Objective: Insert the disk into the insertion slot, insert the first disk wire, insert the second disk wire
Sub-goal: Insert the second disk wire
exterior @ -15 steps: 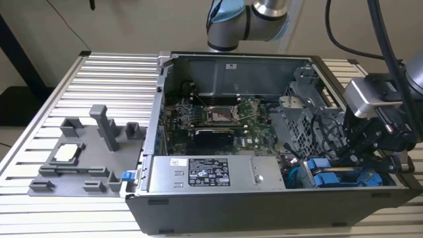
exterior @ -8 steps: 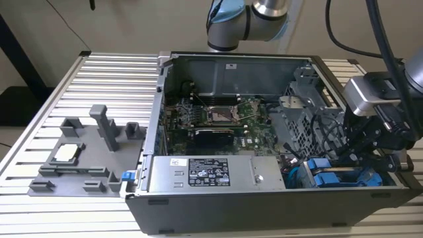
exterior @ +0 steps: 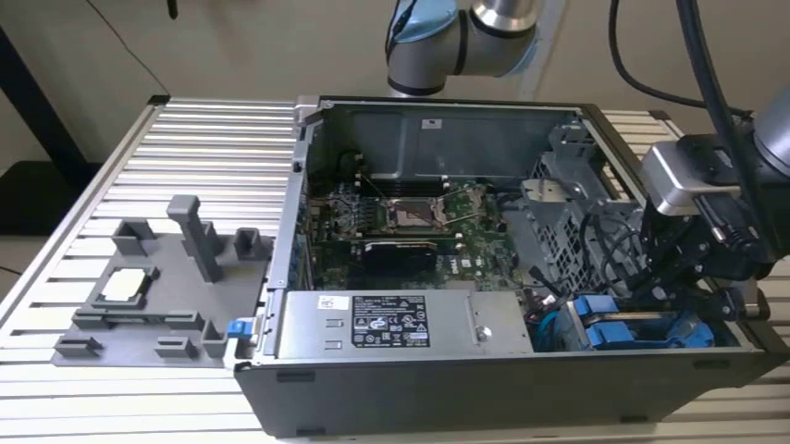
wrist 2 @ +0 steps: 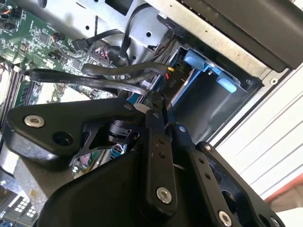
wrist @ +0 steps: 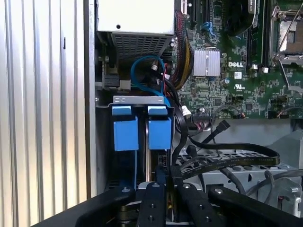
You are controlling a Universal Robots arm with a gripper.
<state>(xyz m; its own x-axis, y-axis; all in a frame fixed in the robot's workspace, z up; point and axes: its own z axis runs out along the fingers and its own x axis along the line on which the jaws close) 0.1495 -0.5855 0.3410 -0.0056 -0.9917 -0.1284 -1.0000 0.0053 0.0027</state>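
Two blue-framed drives already sit in the grey metal drive cage.

Exterior view: the black pincer (exterior: 691,277) hangs inside the open grey computer case (exterior: 494,388) on the slatted metal table (exterior: 161,148), over the blue carriers (exterior: 617,328). Second wrist view: the pincer's links crowd black cables (wrist 2: 94,78); I cannot tell how wide it stands or what it holds. First wrist view: the disk (wrist: 158,132) stands seated in the insertion slot (wrist: 139,100), long axis running down into the bay, blue tab outward; wiring looks unfinished.
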